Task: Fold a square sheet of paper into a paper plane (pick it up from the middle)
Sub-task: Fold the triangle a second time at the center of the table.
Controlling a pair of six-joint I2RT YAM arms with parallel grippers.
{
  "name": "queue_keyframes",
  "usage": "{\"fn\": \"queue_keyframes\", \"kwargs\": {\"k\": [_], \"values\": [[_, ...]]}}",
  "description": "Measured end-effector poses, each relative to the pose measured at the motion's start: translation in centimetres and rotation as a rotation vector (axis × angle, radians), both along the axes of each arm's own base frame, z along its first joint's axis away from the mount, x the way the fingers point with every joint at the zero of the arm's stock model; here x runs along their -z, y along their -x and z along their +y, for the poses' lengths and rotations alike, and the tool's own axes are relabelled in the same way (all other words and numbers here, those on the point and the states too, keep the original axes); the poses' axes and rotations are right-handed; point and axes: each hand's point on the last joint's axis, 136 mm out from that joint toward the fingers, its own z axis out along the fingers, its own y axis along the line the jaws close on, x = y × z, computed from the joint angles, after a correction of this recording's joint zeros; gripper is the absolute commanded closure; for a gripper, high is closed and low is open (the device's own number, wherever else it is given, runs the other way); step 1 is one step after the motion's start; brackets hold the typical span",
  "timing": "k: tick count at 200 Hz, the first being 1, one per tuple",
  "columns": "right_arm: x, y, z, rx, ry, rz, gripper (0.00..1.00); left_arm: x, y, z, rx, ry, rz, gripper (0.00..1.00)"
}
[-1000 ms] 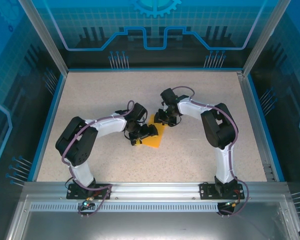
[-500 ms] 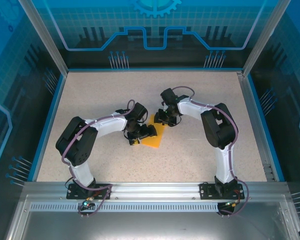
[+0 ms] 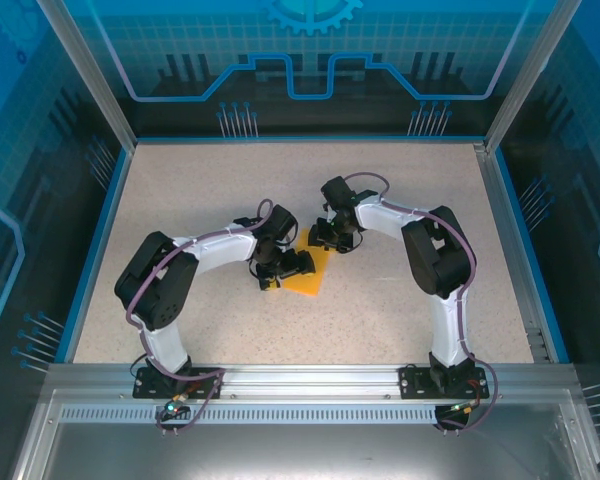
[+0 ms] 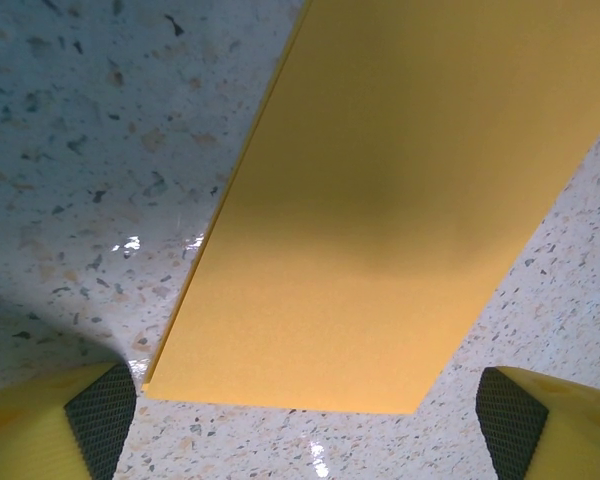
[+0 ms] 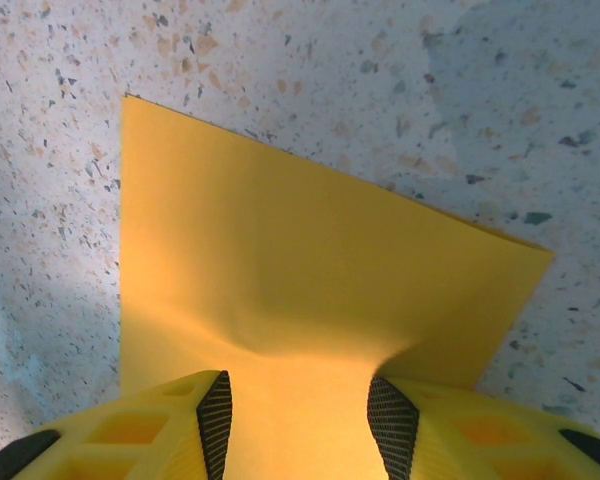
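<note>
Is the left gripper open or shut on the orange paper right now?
Open: the left gripper holds its mesh pads wide apart, the bright-orange paper sheet lying on the speckled table between them.

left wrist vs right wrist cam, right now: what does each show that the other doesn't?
Left wrist: the left gripper is wide open, and its pads are clear of the square sheet of paper, whose near end lies flat on the table between them.
Right wrist: the right gripper has its jaws partly closed over the body of the sheet, with paper buckled up between the pads. Can't tell whether it's pinched or just pressed.
Both: the same orange sheet on the speckled table.
</note>
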Motion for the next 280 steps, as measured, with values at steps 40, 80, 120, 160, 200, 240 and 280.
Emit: {"fn": "queue_keyframes", "kwargs": {"k": [40, 80, 120, 160, 200, 240, 280], "values": [[0.0, 0.0, 0.0, 0.003, 0.000, 0.001, 0.53, -0.4, 0.1, -1.1, 0.021, 0.049, -0.002, 0.11], [0.0, 0.0, 0.0, 0.004, 0.000, 0.002, 0.53, -0.8, 0.2, -2.0, 0.038, 0.087, -0.007, 0.11], [0.0, 0.0, 0.0, 0.006, -0.001, 0.003, 0.53, -0.9, 0.0, -2.2, 0.039, 0.093, -0.016, 0.11], [0.0, 0.0, 0.0, 0.006, -0.001, 0.003, 0.53, -1.3, -1.5, -2.7, 0.029, 0.144, -0.075, 0.11], [0.0, 0.0, 0.0, 0.006, -0.001, 0.004, 0.54, -1.8, -3.7, -2.1, -0.011, 0.235, -0.117, 0.11], [0.1, 0.0, 0.0, 0.006, -0.005, 0.007, 0.54, -1.9, -3.7, -2.9, 0.009, 0.294, -0.102, 0.13], [0.0, 0.0, 0.0, 0.008, -0.013, 0.012, 0.53, -1.8, -2.5, -3.0, 0.025, 0.328, -0.071, 0.16]]}}
